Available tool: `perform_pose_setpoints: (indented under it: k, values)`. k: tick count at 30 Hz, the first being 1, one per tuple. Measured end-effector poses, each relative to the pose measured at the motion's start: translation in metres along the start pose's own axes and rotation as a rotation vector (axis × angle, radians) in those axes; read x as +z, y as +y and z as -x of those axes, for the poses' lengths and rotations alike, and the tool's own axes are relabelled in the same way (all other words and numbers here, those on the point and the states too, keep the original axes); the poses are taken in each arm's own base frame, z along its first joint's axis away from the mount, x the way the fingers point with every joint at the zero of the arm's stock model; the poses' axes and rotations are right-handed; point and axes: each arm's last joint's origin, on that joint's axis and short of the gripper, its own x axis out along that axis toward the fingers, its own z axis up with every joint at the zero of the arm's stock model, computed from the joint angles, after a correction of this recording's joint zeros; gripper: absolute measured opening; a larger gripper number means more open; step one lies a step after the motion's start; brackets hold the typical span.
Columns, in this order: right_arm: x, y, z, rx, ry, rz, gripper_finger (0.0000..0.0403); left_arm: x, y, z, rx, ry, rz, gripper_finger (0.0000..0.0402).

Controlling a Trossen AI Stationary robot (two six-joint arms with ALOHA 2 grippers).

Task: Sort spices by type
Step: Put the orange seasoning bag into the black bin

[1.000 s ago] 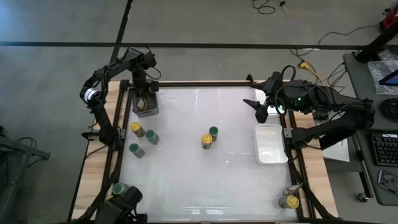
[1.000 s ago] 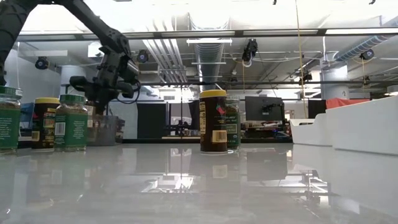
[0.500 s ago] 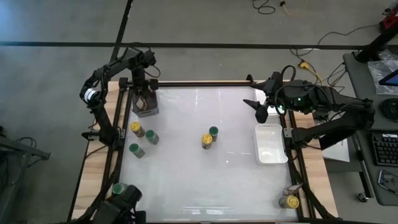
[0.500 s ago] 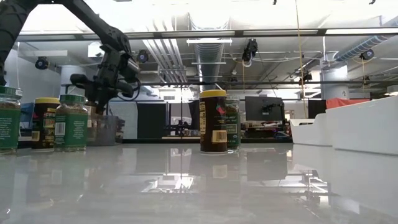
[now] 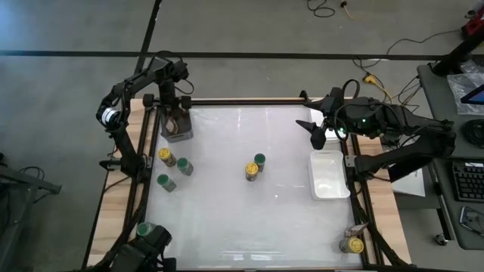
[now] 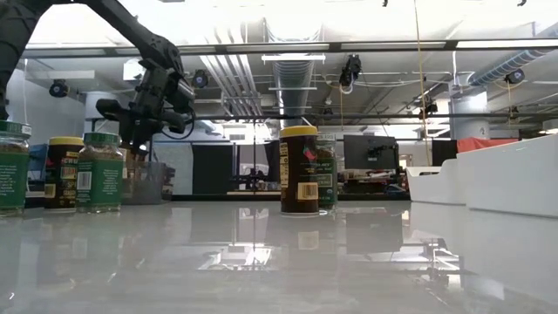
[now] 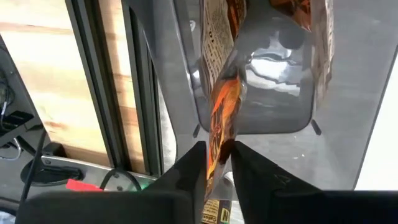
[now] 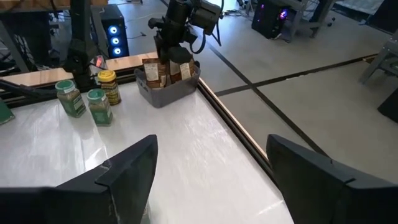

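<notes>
Our left gripper (image 7: 217, 163) sits over the grey cup (image 5: 178, 130), fingers pinched on a thin orange packet (image 7: 222, 112) — light, floppy, slippery. Right gripper (image 8: 211, 168) waits spread wide, empty, by the tray (image 5: 330, 177). Jars (image 5: 252, 171) stand mid-table and left: rigid, light; we'd grip around the body.

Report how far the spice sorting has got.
Done: nothing. A yellow jar and a green jar stand together mid-table.
In hand: the left gripper pinches a packet over the cup. The right gripper hovers open by the tray.
Left: every jar.
</notes>
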Motion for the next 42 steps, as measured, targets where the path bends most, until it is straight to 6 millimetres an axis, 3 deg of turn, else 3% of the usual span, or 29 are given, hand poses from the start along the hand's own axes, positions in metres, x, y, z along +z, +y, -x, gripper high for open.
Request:
perform_pose_setpoints:
  k: [10,20,29,38,42]
  values:
    - [0.0,0.0,0.0,0.0,0.0,0.002,0.0292,0.001,-0.001,0.002,-0.008,-0.018,0.025,0.0019]
    - [0.0,0.0,0.0,0.0,0.0,0.003,0.031,0.001,-0.001,0.002,-0.008,-0.018,0.025,0.0045]
    - [0.0,0.0,0.0,0.0,0.0,0.003,0.0298,0.001,-0.001,0.004,-0.009,-0.018,0.018,0.0098]
    - [0.0,0.0,0.0,0.0,0.0,0.003,0.0295,-0.004,-0.001,0.044,-0.062,-0.092,-0.051,0.0154]
    - [0.0,0.0,0.0,0.001,0.0,0.003,0.0303,-0.021,-0.013,0.07,-0.134,-0.171,-0.123,0.0165]
